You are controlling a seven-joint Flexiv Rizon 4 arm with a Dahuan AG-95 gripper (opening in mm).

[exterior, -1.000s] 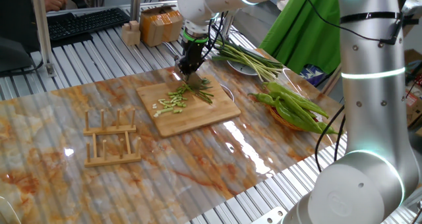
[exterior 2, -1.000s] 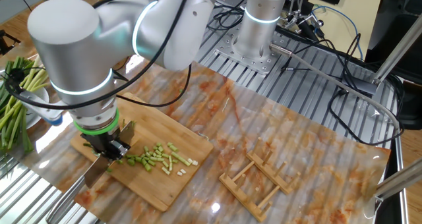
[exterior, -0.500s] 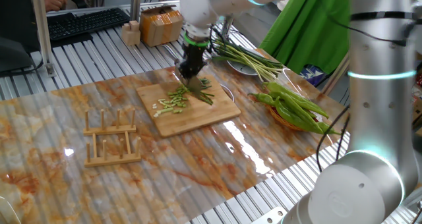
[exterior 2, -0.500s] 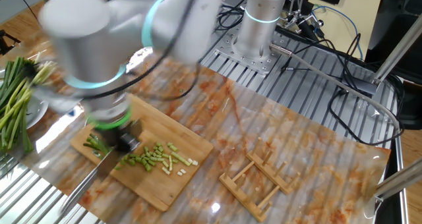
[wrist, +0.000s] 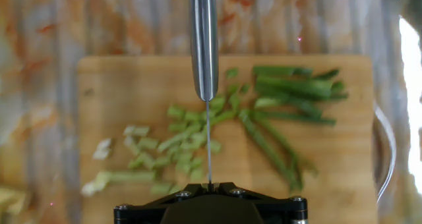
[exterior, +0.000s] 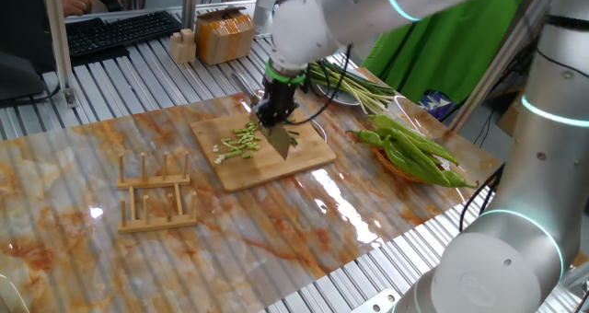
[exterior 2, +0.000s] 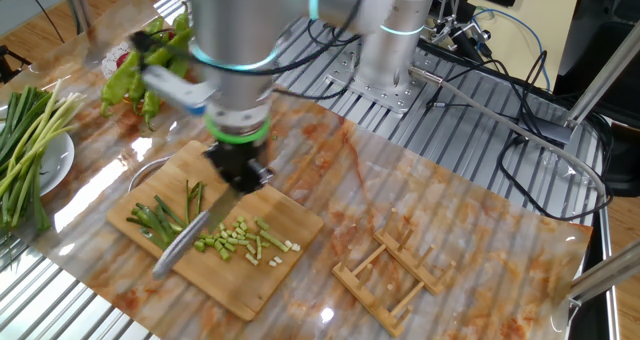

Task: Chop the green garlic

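We are chopping the green garlic [exterior 2: 215, 242] mid-board, claw [exterior 2: 236, 175] clamped on the knife [exterior 2: 186, 244]; next, we should shift toward the uncut stalks.

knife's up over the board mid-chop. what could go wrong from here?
1. The cut bits lie loose near the cutting board's edge; another stroke could flick some onto the table.
2. The uncut green stalks lie unrestrained and fanned out, so the knife may push them aside instead of cutting.
3. The gripper holds the knife by a shut pinch; it might twist on impact.
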